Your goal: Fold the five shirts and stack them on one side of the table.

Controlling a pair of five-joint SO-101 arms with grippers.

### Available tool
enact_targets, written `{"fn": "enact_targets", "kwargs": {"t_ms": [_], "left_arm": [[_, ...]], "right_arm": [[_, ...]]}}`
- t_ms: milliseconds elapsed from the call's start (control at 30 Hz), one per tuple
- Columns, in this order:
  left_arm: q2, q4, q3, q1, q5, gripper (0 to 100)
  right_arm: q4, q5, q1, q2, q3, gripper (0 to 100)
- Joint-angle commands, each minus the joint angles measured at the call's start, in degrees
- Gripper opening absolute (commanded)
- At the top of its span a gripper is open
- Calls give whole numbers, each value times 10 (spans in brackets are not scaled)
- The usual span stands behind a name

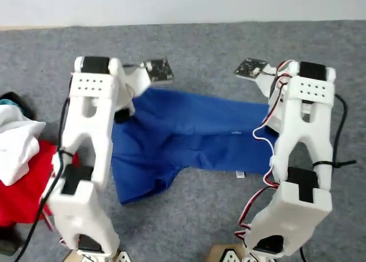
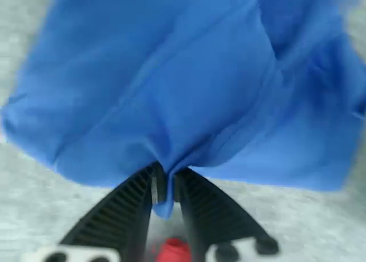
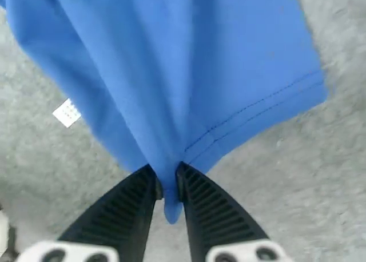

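A grey, felt-like surface (image 1: pixel 217 216) with a fine speckled nap spreads across the high view from 9 o'clock round to 3 o'clock and down to 6 o'clock — flat, matte and of one even shade. Along the 12 o'clock edge runs a pale wall band (image 1: pixel 183 3), meeting the grey in a nearly straight line, and toward 10 o'clock a thin tan strip (image 1: pixel 28 27) lies between the two. At 6 o'clock a small tan board corner (image 1: pixel 220 254) sits on the grey — cut off by the frame's edge.
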Motion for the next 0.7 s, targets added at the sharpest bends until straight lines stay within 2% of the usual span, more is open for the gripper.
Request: {"fn": "enact_targets", "kwargs": {"t_ms": [0, 400, 667], "left_arm": [[-91, 17, 88, 12, -7, 5], [-222, 17, 298, 11, -42, 5], [-194, 14, 341, 10, -47, 8]], "right_arm": [[22, 6, 22, -39, -40, 10], [61, 35, 51, -35, -20, 10], [59, 34, 49, -37, 32, 10]]}}
